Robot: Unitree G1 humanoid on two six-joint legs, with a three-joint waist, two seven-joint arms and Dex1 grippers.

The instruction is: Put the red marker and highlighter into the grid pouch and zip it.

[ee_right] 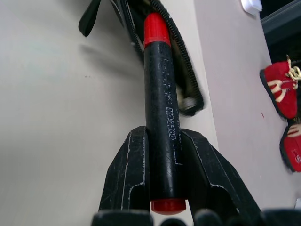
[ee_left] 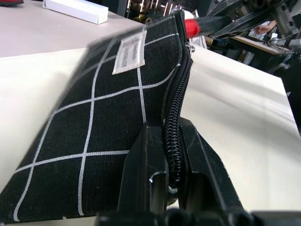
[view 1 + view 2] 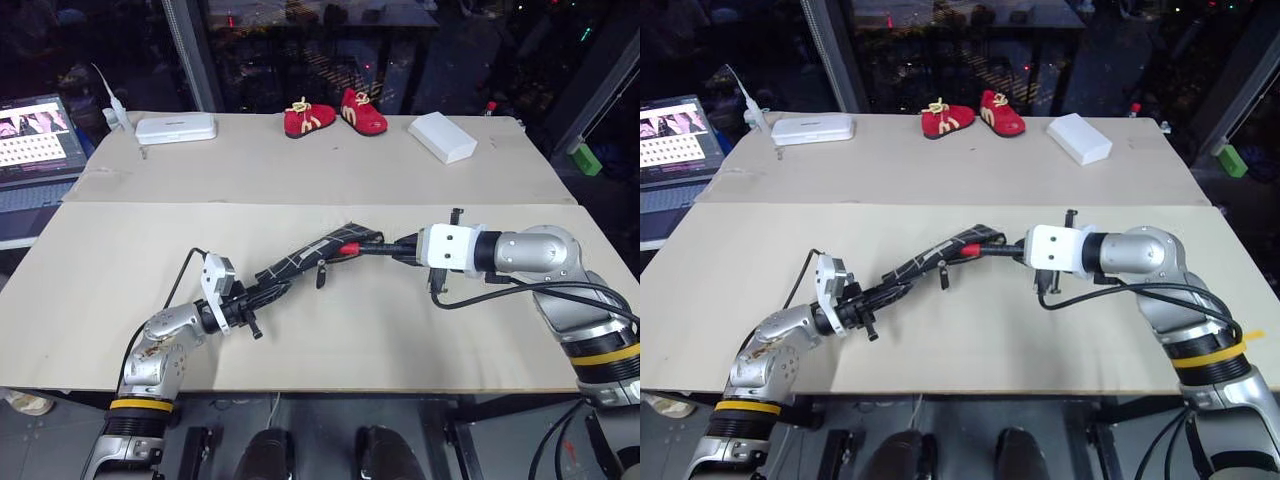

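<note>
Left claw (image 3: 262,296) clamped on the grid pouch (image 3: 305,258) at its zipper end, held up off the counter (image 3: 100,290); right claw (image 3: 385,247) clamped on the red marker (image 1: 159,108), tip at pouch mouth. Insertion step; next needs marker pushed in, then let go.

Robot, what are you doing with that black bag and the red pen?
The robot is packing a pencil case. Its left hand is clamped shut on one end of the grid pouch, holding it up off the table by the zipper edge. Its right hand grips the red marker and has its red tip right at the pouch's open end. The marker is not inside yet, and the pouch is still unzipped.
</note>
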